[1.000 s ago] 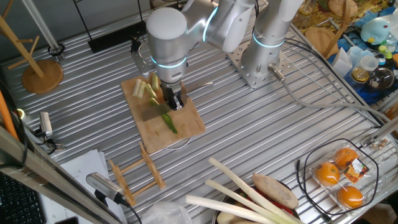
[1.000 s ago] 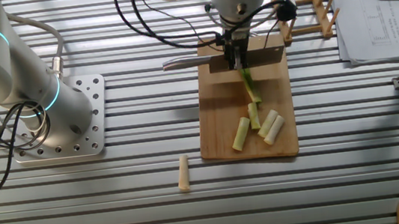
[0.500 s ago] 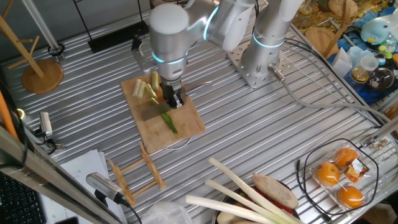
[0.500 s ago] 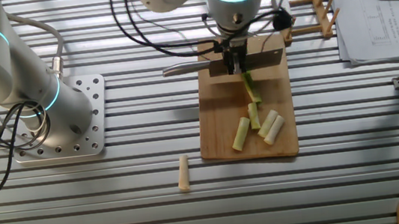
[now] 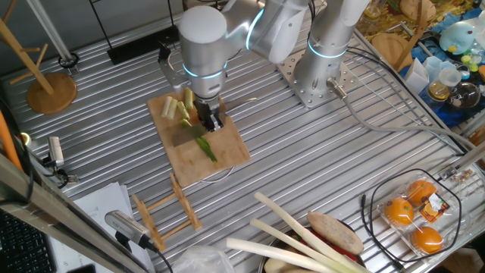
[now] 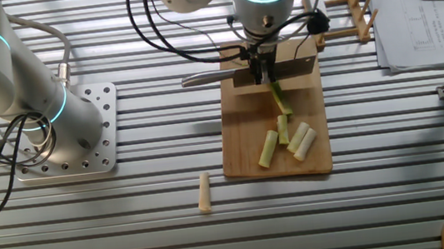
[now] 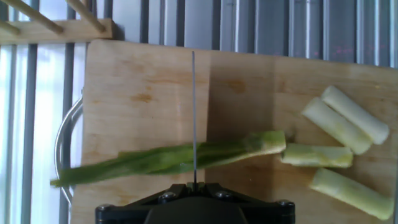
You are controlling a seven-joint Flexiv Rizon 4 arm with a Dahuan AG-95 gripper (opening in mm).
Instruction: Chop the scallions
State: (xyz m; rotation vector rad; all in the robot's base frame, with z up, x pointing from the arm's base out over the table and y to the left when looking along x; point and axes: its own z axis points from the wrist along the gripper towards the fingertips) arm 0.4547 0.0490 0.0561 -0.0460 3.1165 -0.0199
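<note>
Fingers (image 6: 262,73) clamped, apparently, on steel knife (image 6: 243,73). Beneath fingers: soft, light green scallion stalk (image 7: 174,158); best steadied at its pale end.

**Arm over the cutting board**

The gripper (image 5: 210,121) hangs over a wooden cutting board (image 5: 227,155), closed on a knife (image 5: 184,136). A green scallion (image 5: 206,147) runs toward 5 o'clock from it; pale cut pieces (image 5: 179,108) lie at 10 o'clock. Oranges (image 5: 413,216) sit far toward 4 o'clock.
</note>
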